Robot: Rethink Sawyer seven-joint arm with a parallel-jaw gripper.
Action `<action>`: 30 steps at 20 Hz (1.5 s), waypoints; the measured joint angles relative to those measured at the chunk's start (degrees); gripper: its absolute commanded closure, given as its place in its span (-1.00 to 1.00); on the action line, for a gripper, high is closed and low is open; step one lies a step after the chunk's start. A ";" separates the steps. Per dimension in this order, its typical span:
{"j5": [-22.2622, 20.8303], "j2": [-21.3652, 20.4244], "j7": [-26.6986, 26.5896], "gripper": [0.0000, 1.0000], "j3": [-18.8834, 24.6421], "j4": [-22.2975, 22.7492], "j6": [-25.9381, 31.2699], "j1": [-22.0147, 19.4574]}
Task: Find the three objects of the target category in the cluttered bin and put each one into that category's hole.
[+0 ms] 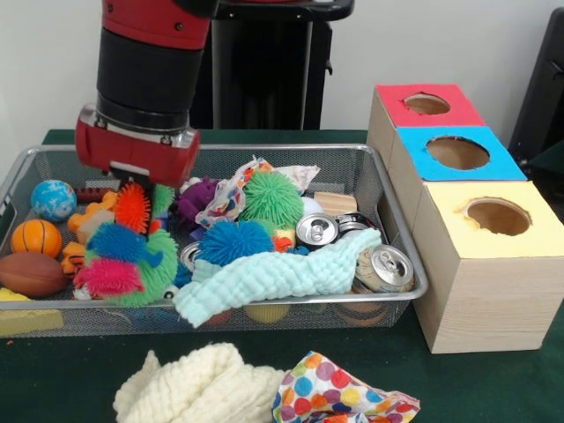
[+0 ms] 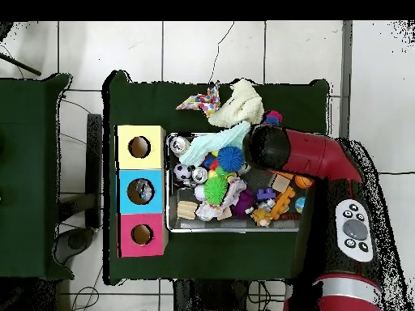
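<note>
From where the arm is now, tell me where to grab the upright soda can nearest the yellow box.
Take the soda can around its round side wall just below the rim, coming straight down from above. It stands nearly upright with its top facing up, in the bin's corner; the mint cloth crowds one side and the wire wall the other, so a sideways approach looks blocked.

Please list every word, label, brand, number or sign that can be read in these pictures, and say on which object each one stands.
No text can be read in either view.
Soda cans: any printing on them is too small to read.
Control buttons on the arm: small marks show, too blurred to read.
Red, blue and yellow box: plain coloured tops, no labels.
</note>
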 measured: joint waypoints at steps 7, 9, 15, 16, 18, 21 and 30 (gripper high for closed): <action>-1.28 2.07 0.00 1.00 2.38 -2.40 0.00 -1.45; -1.34 2.83 0.00 1.00 2.88 -3.30 0.00 -1.76; -1.48 5.00 0.00 1.00 4.18 -6.41 0.00 -2.18; -1.48 5.34 0.00 1.00 4.33 -6.78 0.00 -2.27; -1.49 5.52 0.00 1.00 4.57 -6.90 0.00 -2.45; -1.49 5.60 0.00 1.00 5.13 -6.94 -0.12 -2.94; -1.49 5.67 0.00 1.00 5.60 -6.94 -3.01 -4.18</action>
